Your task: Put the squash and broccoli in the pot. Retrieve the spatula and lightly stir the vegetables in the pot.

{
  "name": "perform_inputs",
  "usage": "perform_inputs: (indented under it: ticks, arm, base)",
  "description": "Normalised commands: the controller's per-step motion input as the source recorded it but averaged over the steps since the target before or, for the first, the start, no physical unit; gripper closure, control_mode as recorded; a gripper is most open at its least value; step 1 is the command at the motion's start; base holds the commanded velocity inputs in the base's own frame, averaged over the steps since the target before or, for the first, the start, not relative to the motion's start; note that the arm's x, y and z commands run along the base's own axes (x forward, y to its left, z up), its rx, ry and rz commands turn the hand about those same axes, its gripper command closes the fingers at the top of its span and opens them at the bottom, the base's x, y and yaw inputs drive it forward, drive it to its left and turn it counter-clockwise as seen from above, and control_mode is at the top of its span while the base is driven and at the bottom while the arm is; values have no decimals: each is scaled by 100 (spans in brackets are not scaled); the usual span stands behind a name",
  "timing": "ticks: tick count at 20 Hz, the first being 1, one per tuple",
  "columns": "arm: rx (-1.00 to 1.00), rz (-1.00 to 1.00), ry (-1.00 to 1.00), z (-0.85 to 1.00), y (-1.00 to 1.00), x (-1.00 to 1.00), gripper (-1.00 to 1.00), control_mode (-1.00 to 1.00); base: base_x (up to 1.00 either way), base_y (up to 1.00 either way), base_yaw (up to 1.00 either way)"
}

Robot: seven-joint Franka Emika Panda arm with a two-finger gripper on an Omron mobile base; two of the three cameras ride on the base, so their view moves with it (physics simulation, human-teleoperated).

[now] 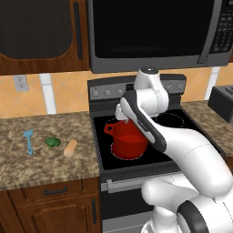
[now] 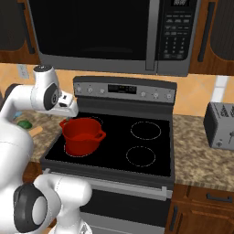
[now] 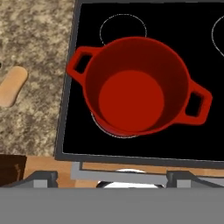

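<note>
The pot point(image 3: 133, 87) is round, bright red, with two small loop handles on opposite sides; its interior shows a bare red floor. It stands upright on the front left burner of the black cooktop point(image 2: 151, 151), its handle axis running from the counter side toward the stove's middle. The gripper point(image 3: 111, 177) hangs above the pot, looking straight down into it; the fingertips point(image 3: 41, 177) sit far apart at the bottom of the hand view, fully spread, with nothing between them and no contact with the pot.

On the granite counter point(image 1: 27, 164) left of the stove lie three items in a row: the light-blue spatula point(image 1: 29, 141), handle toward the front edge; the dark green broccoli point(image 1: 53, 142); and the tan squash point(image 1: 70, 148), its long axis slightly oblique. All three lie well apart from the pot.
</note>
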Motion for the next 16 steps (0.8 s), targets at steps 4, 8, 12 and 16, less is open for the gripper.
perform_inputs:
  ticks: [4,8,12,16]
  arm:
    - [0,0,15,0,29,0,-100,-100]
    - [0,0,21,-1,25,0,-100,-100]
    - [0,0,7,-14,34,0,-100,-100]
    - [0,0,8,-14,41,0,-100,-100]
  base:
    - [0,0,0]
    - [0,0,0]
    - [0,0,0]
    - [0,0,0]
